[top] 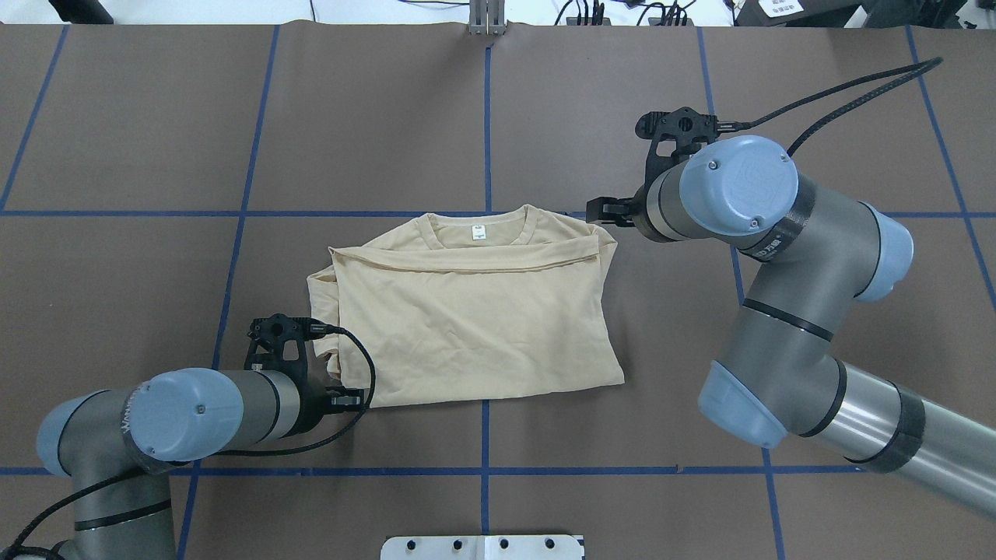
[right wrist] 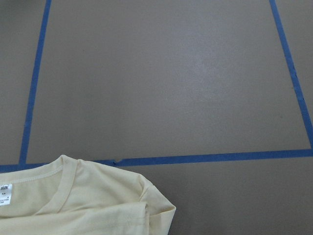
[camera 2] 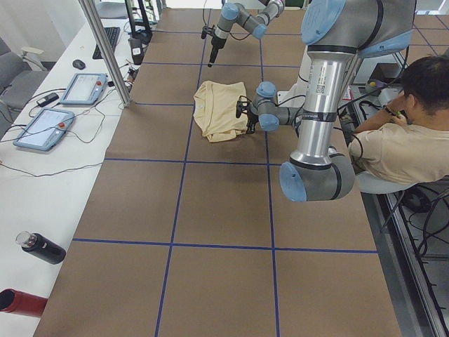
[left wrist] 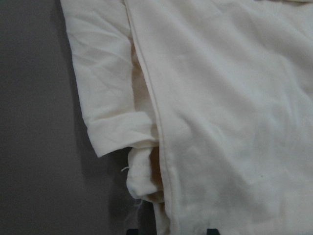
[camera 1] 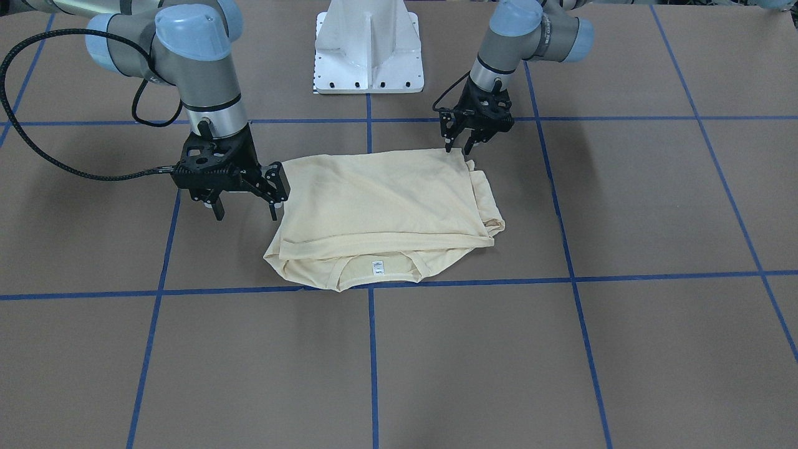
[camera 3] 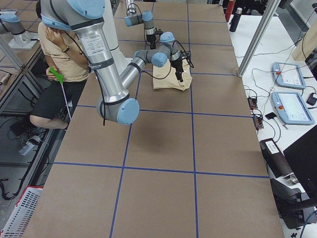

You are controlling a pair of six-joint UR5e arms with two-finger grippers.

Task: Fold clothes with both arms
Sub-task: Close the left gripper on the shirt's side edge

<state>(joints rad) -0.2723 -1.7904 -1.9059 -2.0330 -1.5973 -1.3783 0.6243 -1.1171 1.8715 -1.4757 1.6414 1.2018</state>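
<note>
The cream-yellow T-shirt [camera 1: 380, 193] lies folded on the brown table, its lower half laid over the chest. The collar and white neck label [camera 1: 377, 267] face away from the robot, and the print is hidden. It also shows from overhead [top: 467, 327]. My left gripper [camera 1: 457, 149] is half open and closing, low at the shirt's near corner on my left side [top: 346, 397]. Its wrist view shows the layered hem and a sleeve edge [left wrist: 146, 147]. My right gripper [camera 1: 245, 212] is open and empty, just beside the shirt's shoulder edge [top: 607, 211]. Its wrist view shows the collar corner [right wrist: 73, 196].
Blue tape lines [camera 1: 371, 349] divide the brown table cover. The white pedestal base [camera 1: 369, 50] stands at the robot's side. A seated operator [camera 2: 393, 140] is beside the robot. Teach pendants [camera 2: 84, 88], a metal post [camera 2: 105, 49] and bottles [camera 2: 38, 247] lie along the far side.
</note>
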